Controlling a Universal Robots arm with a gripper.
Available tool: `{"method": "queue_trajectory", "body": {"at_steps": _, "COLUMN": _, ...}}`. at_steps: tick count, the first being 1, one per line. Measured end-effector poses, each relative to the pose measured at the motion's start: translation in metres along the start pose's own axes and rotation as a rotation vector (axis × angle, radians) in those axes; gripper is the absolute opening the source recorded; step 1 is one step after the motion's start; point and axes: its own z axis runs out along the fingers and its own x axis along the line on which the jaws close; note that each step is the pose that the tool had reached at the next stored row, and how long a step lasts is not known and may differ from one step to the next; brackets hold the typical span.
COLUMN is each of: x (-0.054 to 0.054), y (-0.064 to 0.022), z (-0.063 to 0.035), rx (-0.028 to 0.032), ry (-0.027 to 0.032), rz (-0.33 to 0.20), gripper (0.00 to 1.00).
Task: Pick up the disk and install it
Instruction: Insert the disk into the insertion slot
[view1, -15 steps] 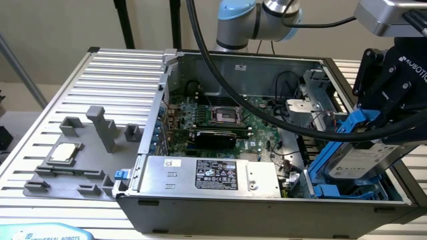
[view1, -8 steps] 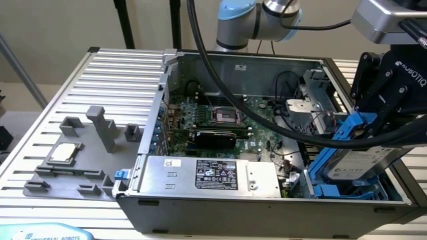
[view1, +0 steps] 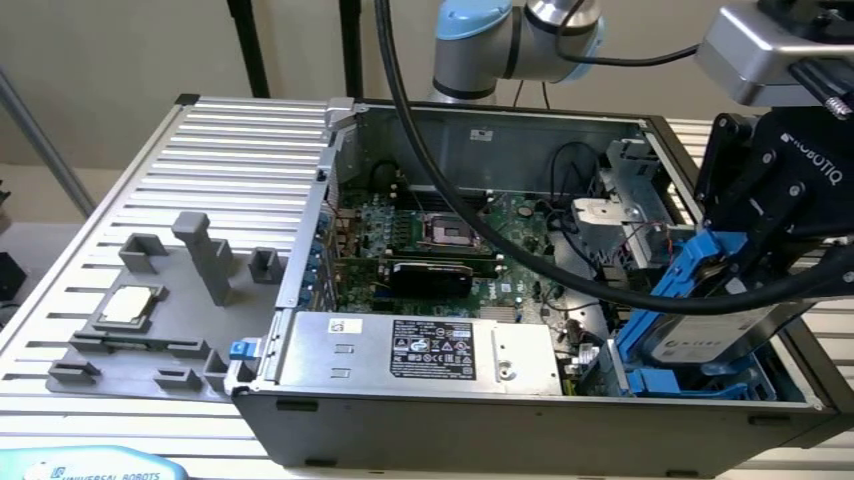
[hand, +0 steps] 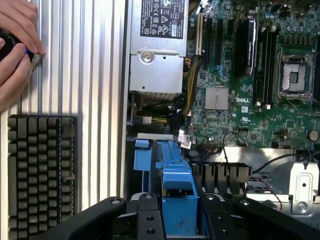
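The gripper (view1: 731, 262) was clamped on the blue frame of the disk (view1: 710, 345), above the corner bay of the computer case (view1: 534, 425). The disk looked stiff, rather heavy and fragile, so the frame was the safest hold.

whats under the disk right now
Blue drive-bay rails in the case corner sit below the disk, which the gripper grips. The bay floor is covered by the disk itself.

Silver arm (view1: 561, 45), light-blue joint caps (view1: 474, 15); thick black cable (view1: 396, 90); black jaws, white ROBOTIQ lettering, screwed linkages.
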Motion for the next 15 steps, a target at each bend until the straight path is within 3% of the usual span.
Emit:
{"method": "queue_trajectory", "body": {"at_steps": 9, "x": 0.000, "y": -0.0002, "z": 0.0091, "rx": -0.0008, "ry": -0.0111, "rz": -0.023, "gripper": 0.33}}
{"method": "queue_trajectory", "body": {"at_steps": 15, "x": 0.001, "y": -0.0004, "z": 0.0136, "rx": -0.0013, "ry": -0.0144, "rz": -0.037, "gripper": 0.33}}
